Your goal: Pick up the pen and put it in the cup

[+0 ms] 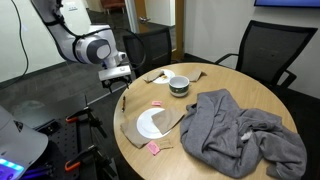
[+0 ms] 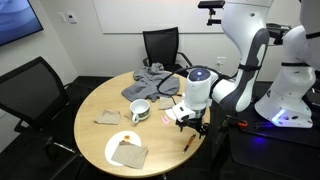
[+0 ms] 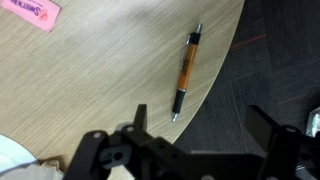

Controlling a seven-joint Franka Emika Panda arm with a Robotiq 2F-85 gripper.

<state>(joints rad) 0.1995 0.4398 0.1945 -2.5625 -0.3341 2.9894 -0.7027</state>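
The pen (image 3: 185,72) is thin and orange with black ends. It lies flat near the table's rim, and it also shows in both exterior views (image 1: 123,101) (image 2: 187,142). My gripper (image 3: 205,125) is open and empty. It hovers above the table edge just beside the pen, with one finger over the wood and the other over the floor. The gripper shows in both exterior views (image 1: 118,76) (image 2: 190,122). The cup (image 1: 179,85) (image 2: 140,110) is a low white mug with a dark green band, and it stands upright near the table's middle, well apart from the gripper.
A white plate (image 1: 150,125) (image 2: 116,150) lies with a brown napkin (image 2: 129,153). A grey cloth (image 1: 240,130) (image 2: 152,82) is heaped on the table. Pink squares (image 1: 157,103) (image 3: 35,12) lie on the wood. Black chairs (image 1: 262,50) (image 2: 160,45) surround the round table (image 1: 205,75).
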